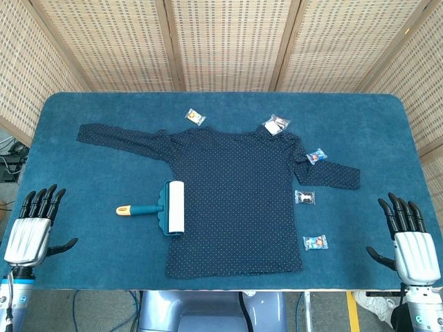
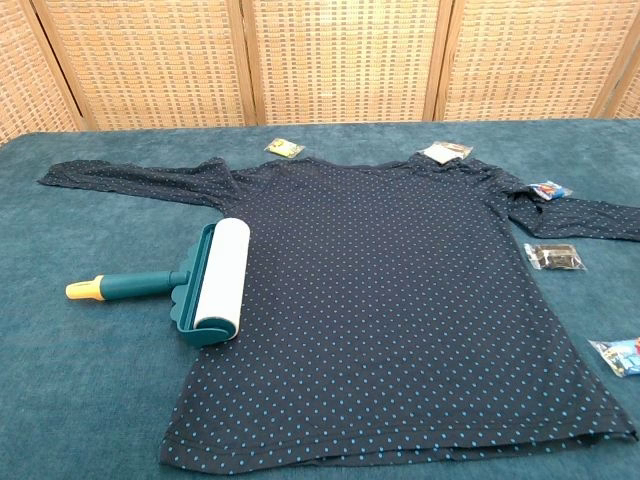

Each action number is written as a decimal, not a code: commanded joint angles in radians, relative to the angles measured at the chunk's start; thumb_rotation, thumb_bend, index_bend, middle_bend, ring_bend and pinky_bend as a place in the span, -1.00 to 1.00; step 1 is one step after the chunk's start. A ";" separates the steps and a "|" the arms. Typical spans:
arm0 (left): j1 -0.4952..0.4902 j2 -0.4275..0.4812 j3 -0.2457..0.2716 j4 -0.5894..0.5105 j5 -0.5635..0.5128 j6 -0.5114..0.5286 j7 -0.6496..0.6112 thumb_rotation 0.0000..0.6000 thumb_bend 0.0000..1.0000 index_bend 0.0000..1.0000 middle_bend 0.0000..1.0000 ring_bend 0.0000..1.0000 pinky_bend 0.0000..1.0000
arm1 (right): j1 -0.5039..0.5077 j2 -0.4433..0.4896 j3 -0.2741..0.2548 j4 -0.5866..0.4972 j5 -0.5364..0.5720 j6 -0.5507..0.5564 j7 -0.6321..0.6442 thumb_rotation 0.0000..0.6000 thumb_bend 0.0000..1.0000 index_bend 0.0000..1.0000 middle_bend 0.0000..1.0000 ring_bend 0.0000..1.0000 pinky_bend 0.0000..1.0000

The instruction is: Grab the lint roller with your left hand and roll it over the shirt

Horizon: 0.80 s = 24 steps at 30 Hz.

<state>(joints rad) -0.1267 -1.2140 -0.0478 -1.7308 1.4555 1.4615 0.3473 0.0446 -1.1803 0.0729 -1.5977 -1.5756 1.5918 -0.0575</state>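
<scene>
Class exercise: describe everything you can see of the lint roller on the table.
The lint roller has a white drum in a teal frame and a teal handle with a yellow tip. It lies flat, the drum resting on the edge of the dotted navy shirt, the handle on the table cloth pointing toward the left robot hand, which does not touch it.

Left of shirt (image 1: 235, 200): bare cloth around lint roller (image 1: 163, 209).
Right of shirt: small packets (image 1: 304, 198) scattered.

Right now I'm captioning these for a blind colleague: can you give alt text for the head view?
A dark dotted shirt lies flat on a blue table, a lint roller resting at its left edge. Small packets lie scattered around it. The left hand and right hand wait open at the near corners.
</scene>
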 commanded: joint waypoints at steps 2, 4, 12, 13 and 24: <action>0.000 0.002 0.000 -0.002 -0.002 0.000 0.001 1.00 -0.86 -1.00 -1.00 -1.00 -1.00 | 0.002 0.004 -0.003 -0.003 0.005 -0.012 -0.004 1.00 -0.81 -1.00 -1.00 -1.00 -1.00; 0.001 0.003 0.000 -0.004 -0.003 0.002 0.002 1.00 -0.86 -1.00 -1.00 -1.00 -1.00 | 0.002 0.006 -0.005 -0.005 0.007 -0.017 -0.006 1.00 -0.81 -1.00 -1.00 -1.00 -1.00; 0.000 0.004 0.001 -0.007 -0.003 0.000 0.000 1.00 -0.86 -1.00 -1.00 -1.00 -1.00 | 0.001 0.010 -0.003 -0.013 0.009 -0.015 -0.006 1.00 -0.81 -1.00 -1.00 -1.00 -1.00; 0.000 0.004 0.000 -0.006 -0.004 -0.001 -0.001 1.00 -0.86 -1.00 -1.00 -1.00 -1.00 | 0.001 0.010 -0.002 -0.013 0.010 -0.015 -0.006 1.00 -0.82 -1.00 -1.00 -1.00 -1.00; -0.002 0.005 0.000 -0.009 -0.007 -0.003 -0.002 1.00 -0.86 -1.00 -1.00 -1.00 -1.00 | 0.004 0.007 0.000 -0.010 0.019 -0.023 -0.006 1.00 -0.81 -1.00 -1.00 -1.00 -1.00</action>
<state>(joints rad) -0.1293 -1.2093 -0.0485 -1.7389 1.4477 1.4582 0.3449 0.0484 -1.1733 0.0731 -1.6078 -1.5572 1.5693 -0.0634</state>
